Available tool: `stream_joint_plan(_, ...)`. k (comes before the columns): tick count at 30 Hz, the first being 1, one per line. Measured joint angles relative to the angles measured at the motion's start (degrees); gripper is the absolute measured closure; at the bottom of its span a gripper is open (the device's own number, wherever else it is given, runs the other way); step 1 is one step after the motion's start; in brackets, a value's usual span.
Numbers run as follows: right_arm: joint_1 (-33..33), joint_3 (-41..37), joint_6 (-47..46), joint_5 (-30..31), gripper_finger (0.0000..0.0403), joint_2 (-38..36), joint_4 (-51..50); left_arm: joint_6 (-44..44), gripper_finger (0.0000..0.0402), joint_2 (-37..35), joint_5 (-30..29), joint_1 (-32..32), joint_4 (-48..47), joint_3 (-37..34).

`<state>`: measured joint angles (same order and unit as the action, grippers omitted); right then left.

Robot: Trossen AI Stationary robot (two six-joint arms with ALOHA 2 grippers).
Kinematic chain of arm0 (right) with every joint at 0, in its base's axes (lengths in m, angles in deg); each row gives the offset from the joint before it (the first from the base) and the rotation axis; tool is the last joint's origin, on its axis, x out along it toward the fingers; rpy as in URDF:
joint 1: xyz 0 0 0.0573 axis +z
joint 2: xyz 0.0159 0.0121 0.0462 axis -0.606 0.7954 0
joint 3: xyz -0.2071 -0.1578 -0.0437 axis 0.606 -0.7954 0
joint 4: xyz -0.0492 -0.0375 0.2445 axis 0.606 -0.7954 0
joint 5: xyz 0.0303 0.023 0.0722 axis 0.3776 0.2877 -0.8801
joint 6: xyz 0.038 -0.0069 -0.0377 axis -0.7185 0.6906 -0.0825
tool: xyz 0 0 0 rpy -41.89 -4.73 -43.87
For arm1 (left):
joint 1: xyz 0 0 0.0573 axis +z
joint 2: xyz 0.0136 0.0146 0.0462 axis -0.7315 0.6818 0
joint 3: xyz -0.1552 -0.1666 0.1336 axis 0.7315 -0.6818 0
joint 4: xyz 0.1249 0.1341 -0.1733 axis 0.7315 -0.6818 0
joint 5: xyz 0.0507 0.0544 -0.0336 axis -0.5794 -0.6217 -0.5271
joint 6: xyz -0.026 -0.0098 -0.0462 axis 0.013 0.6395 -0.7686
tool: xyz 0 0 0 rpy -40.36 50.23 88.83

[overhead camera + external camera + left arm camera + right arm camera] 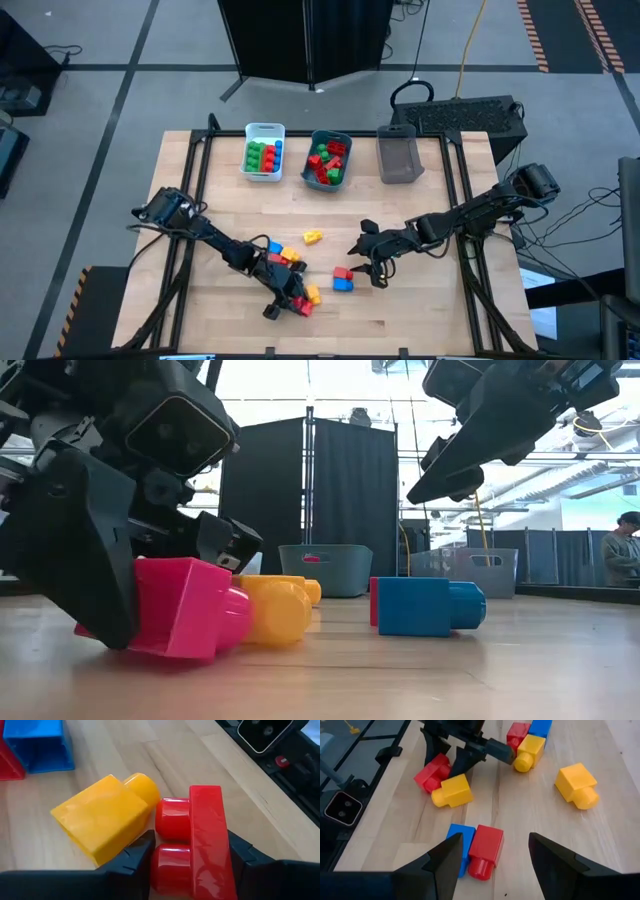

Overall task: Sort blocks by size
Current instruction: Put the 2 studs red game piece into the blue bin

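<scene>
My left gripper is low at the table's near middle, shut on a red brick. That brick also shows in the low view. A yellow brick lies against the red brick's studs. My right gripper is open and hovers above a red brick and a blue brick, which lie side by side on the table. It touches neither. A lone yellow brick and a cluster of red, yellow and blue bricks lie on the wood farther back. My left gripper pinches the red brick between its two fingers. One finger is at the stud ends. The other is on the opposite face. The fingers slant down from above. The brick sits tilted, its lower edge at the table.
A white bin with green, red and blue bricks, a teal bin with red and green bricks, and a grey bin stand in a row at the far edge. Bare wood lies at the near right. A person stands beyond the table.
</scene>
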<state>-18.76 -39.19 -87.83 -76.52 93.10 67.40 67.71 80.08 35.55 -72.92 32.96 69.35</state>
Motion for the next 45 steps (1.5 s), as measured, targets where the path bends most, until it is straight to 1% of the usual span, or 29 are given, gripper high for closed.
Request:
stream_joint_plan(2, 0.0, 0.0, 0.2, 0.0, 0.019, 0.0, 0.4, -0.1, 0.0251, 0.0, -0.5, 0.0, 0.4, 0.0)
stream_joint_plan(4, 0.3, 0.0, 0.8, 0.3, 0.019, 0.0, 0.6, -0.1, 0.0249, 0.0, -2.2, 0.1, 0.4, 0.4)
stream_joint_plan(9, 2.8, 0.0, 3.4, 6.3, 0.019, 0.0, 0.6, -4.6, 0.0246, -0.6, -7.5, 0.6, 0.5, 2.6)
stream_joint_plan(13, 5.5, 0.0, 6.9, 12.3, 0.019, 0.0, 1.0, -6.0, 0.0244, -3.2, -7.8, 2.4, 0.6, 3.7)
stream_joint_plan(17, 8.3, 0.0, 14.2, 19.1, 0.019, 0.2, 2.6, -6.9, 0.0244, -7.3, -9.0, 4.4, 0.9, 4.3)
stream_joint_plan(20, 9.7, 0.0, 22.2, 23.2, 0.019, 1.2, 4.7, -9.0, 0.0243, -9.8, -10.6, 6.3, 1.3, 4.3)
stream_joint_plan(22, 10.1, 0.0, 27.1, 26.5, 0.019, 2.3, 7.4, -9.1, 0.0243, -11.2, -10.7, 7.5, 1.3, 4.3)
stream_joint_plan(24, 10.1, 0.0, 31.9, 29.9, 0.019, 2.8, 8.0, -9.6, 0.0243, -12.2, -10.8, 8.8, 1.7, 4.3)
stream_joint_plan(28, 9.5, 0.0, 40.2, 34.0, 0.019, 3.4, 11.8, -14.2, 0.0242, -13.1, -10.7, 11.3, 1.8, 4.3)
stream_joint_plan(30, 9.0, 0.0, 44.2, 34.9, 0.019, 3.4, 14.5, -15.2, 0.0242, -13.1, -10.1, 12.6, 1.8, 4.3)
stream_joint_plan(34, 8.1, 0.0, 49.6, 34.4, 0.0178, 3.4, 17.3, -17.6, 0.0242, -13.1, -7.5, 15.0, 1.6, 4.3)
stream_joint_plan(41, 4.7, 0.0, 53.4, 31.9, 0.0148, 3.4, 16.8, -18.1, 0.0242, -13.1, -1.8, 20.0, 2.2, 4.6)
stream_joint_plan(45, 1.7, 0.0, 53.4, 26.6, 0.014, 3.4, 16.8, -18.3, 0.0242, -13.1, 0.6, 22.6, 2.4, 4.8)
